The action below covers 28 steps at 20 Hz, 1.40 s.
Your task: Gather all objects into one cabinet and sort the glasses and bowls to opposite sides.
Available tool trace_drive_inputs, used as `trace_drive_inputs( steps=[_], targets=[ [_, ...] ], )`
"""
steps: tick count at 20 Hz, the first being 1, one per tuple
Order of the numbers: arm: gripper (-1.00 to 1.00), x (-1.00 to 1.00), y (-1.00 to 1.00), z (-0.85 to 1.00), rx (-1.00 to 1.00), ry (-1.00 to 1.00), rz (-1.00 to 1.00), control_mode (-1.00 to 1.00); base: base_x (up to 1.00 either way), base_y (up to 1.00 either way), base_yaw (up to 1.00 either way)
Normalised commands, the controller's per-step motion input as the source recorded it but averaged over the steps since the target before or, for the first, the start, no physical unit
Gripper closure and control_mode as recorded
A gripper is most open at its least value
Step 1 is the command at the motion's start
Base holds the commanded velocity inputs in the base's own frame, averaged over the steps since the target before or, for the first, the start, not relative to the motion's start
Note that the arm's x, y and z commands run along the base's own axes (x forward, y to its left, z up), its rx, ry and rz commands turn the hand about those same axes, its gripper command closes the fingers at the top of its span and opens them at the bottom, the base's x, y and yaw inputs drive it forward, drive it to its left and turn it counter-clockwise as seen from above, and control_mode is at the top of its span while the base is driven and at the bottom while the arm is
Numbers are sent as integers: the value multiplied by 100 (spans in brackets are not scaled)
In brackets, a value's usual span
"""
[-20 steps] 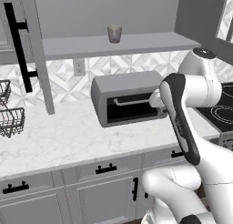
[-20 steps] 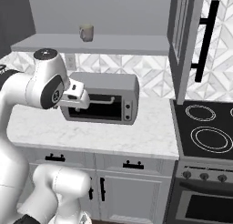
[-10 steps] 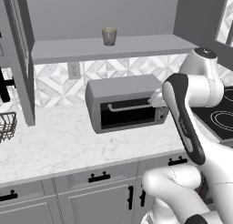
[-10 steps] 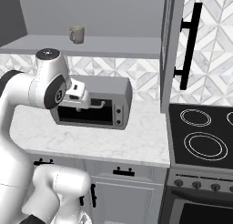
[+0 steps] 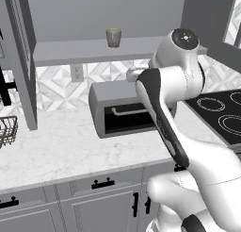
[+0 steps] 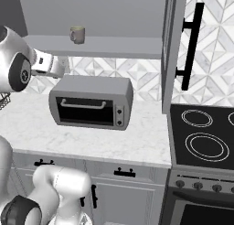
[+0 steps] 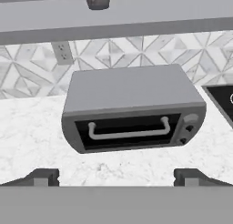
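My gripper [image 7: 116, 176] is spread as wide as it goes w/ nothing between the fingers; in the hand view the two dark fingertips [image 7: 41, 176] sit far apart at the bottom, bare marble counter [image 7: 32, 132] behind them. Hand is up in the air, above & in front of the toaster oven [image 7: 129, 107], pointing down at it, not touching. In the right base view the wrist block pokes out just left of the oven's top. Oven is grey, door shut, pale bar handle across its dark window, knobs on its right end; it stands on the counter against the diamond-tile backsplash [image 5: 59, 82], wall outlet [image 5: 76, 73] just left of it. Straight above the oven runs the flat grey shelf of the wall cabinet [image 5: 75, 52], and on it stands one olive-grey cup [image 5: 113, 37], upright, alone, above the oven's left half in the left base view; from the right base camera its handle shows on the left side. Cabinet door [image 6: 170, 50] w/ long black bar handle hangs open right of the oven. Black stovetop [image 6: 203, 137] w/ ring burners lies right of the counter. Wire rack [image 5: 7, 132] at far left counter edge. Drawer fronts w/ black pulls below.
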Motion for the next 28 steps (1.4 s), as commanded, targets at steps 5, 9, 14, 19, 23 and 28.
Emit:
trace_drive_inputs(
  steps=[5,9,14,19,23,28],
  targets=[
    [-100,94,61,100,0,-24,-22,-100,0,0,0],
    [-100,100,0,82,6,-4,-10,-100,0,0,0],
    [-100,100,-10,4,10,9,0,-100,0,0,0],
    [-100,100,-1,-28,1,8,2,-100,0,0,0],
    [-100,98,0,-47,0,0,0,-100,0,0,0],
    [-100,66,0,-26,0,-3,0,-100,0,0,0]
  ],
)
